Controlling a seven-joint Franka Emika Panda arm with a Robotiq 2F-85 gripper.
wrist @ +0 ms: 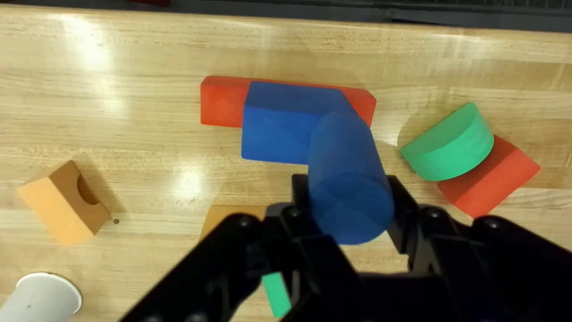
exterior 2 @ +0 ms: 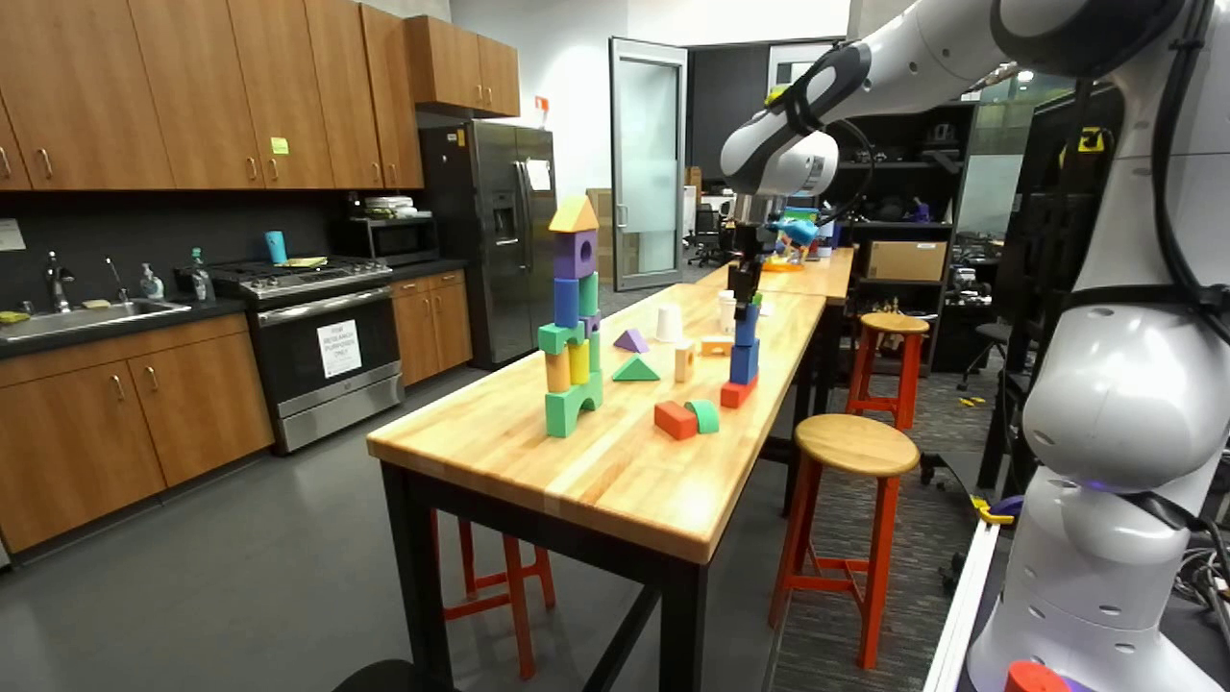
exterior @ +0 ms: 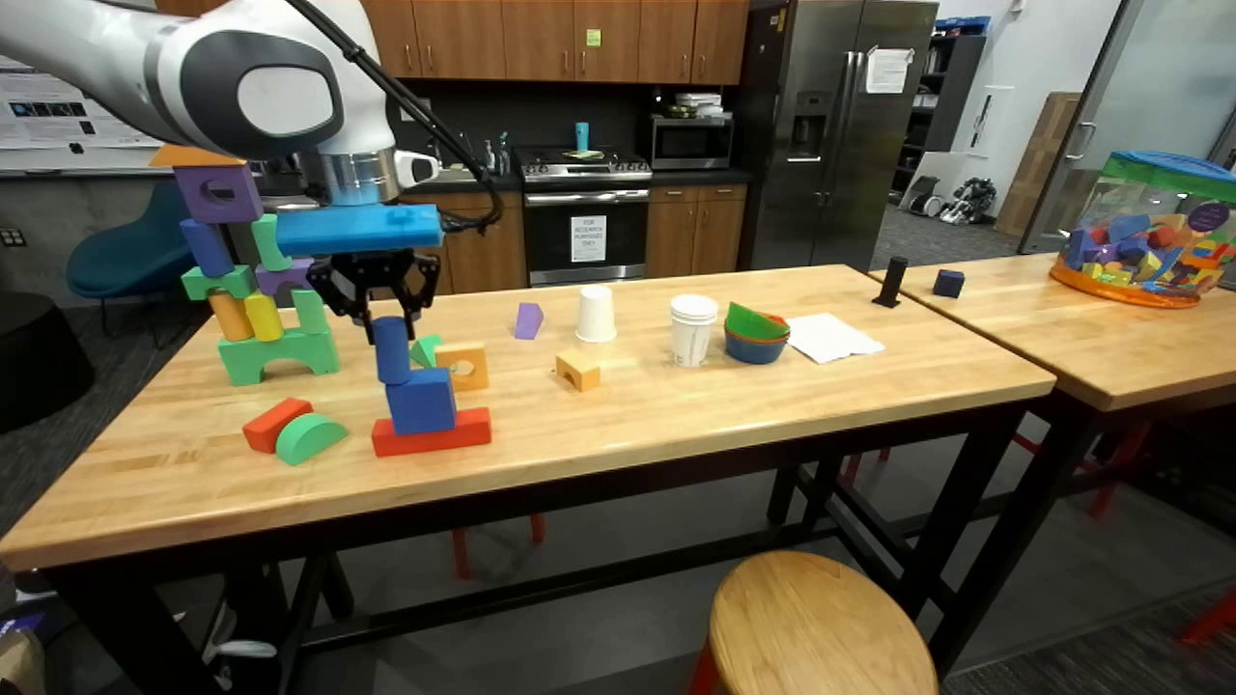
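The longer red block [exterior: 432, 444] lay flat beneath the blue block [exterior: 422, 402], presumably giving it steady footing. You held the blue cylinder [exterior: 392, 350] upright above one end of the blue block, seemingly touching its top; your grip likely steadied it against tipping. Your tool [exterior: 390, 326] pinched the cylinder's upper part, its jaws parted only by that width.

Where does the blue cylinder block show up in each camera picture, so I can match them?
In an exterior view: blue cylinder block left of centre, gripped by the pincer.
In an exterior view: blue cylinder block right of centre.
In the wrist view: blue cylinder block right of centre, slightly low.
Shared landmark: the long red block, beneath the blue rectangular block.
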